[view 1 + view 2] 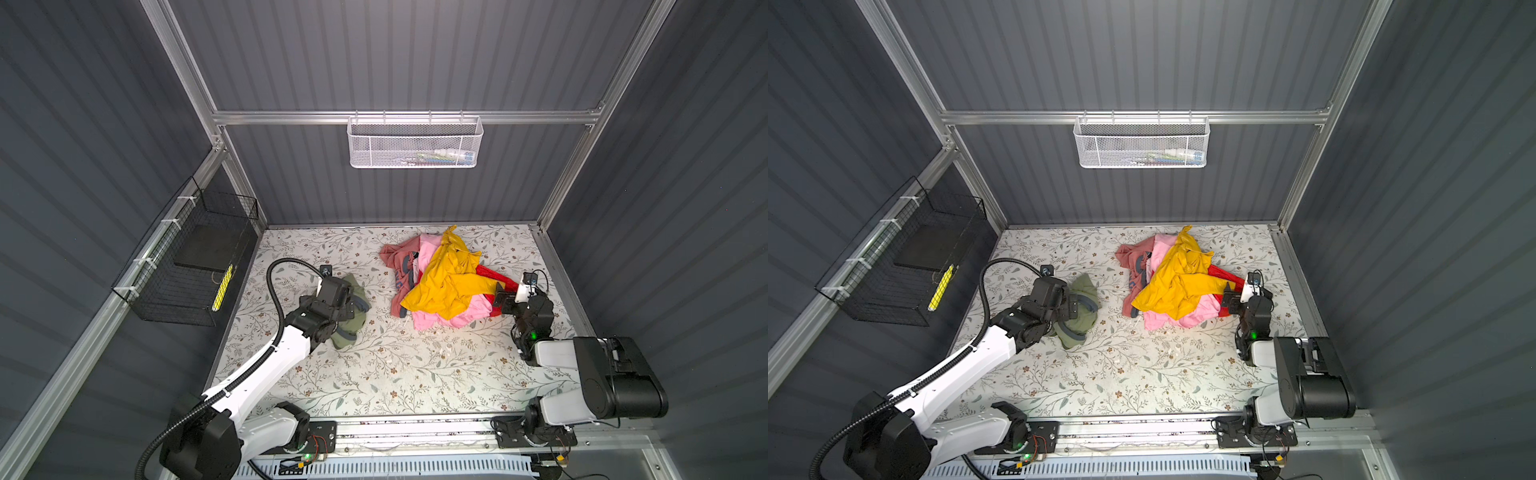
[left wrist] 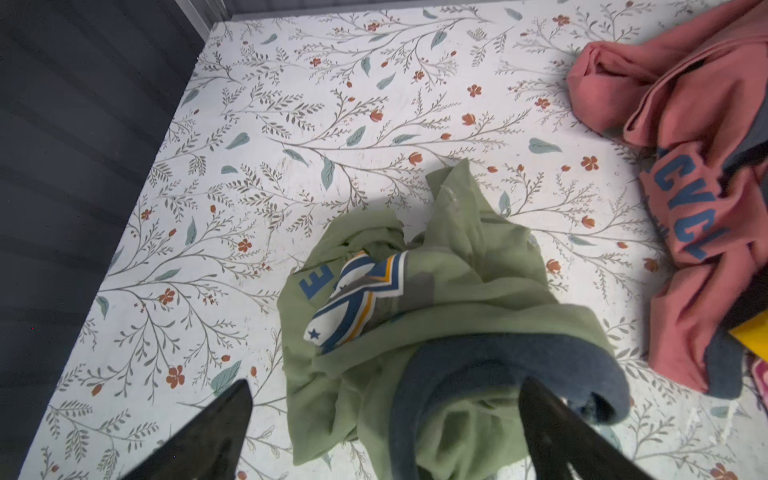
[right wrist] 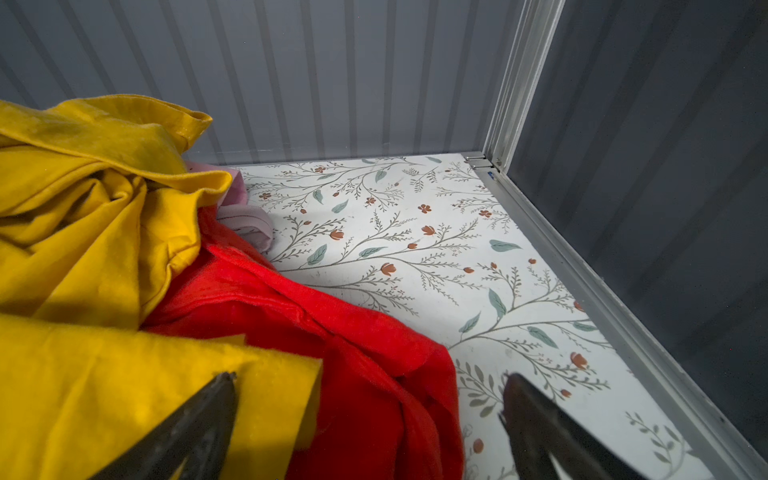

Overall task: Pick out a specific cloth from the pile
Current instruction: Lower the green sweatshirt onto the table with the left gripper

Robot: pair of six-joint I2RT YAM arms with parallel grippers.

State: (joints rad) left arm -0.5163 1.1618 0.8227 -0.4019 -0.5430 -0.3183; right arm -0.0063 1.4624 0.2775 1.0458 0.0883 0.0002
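1. The left gripper (image 2: 386, 380) sits low over the left side of the table (image 1: 395, 374). Its jaws stand wide apart and clamp nothing.
2. Directly under and between those jaws lies the olive-green cloth (image 2: 478, 291), crumpled into a small heap on the table. Its dark grey trim (image 2: 498, 361) curls up between the jaws and brushes against one of them, but nothing pinches it.
3. In both top views the olive-green cloth (image 1: 347, 336) (image 1: 1077, 328) rests alone, partly hidden by the left gripper (image 1: 353, 306). A strip of bare floral table lies between it and the pile.
4. The pile (image 1: 444, 282) lies to the right of centre, towards the far side. It is a mound of mustard yellow, light pink, red and dusty rose fabric, with lettering on the dusty-rose garment (image 2: 685, 199).
5. The right gripper (image 3: 370, 378) hovers at the right edge of the pile. Its jaws are also spread wide and hold nothing. Below it lie the red garment (image 3: 332, 332) and a fold of the mustard-yellow garment (image 3: 104, 232).
6. Judged from this layout, the main work looks done: the wanted cloth is out of the pile and lies by itself on the left.
7. What seems left is small. The left arm needs to lift clear without snagging the trim that touches its jaw. Whether the cloth must go anywhere further cannot be told from these views.
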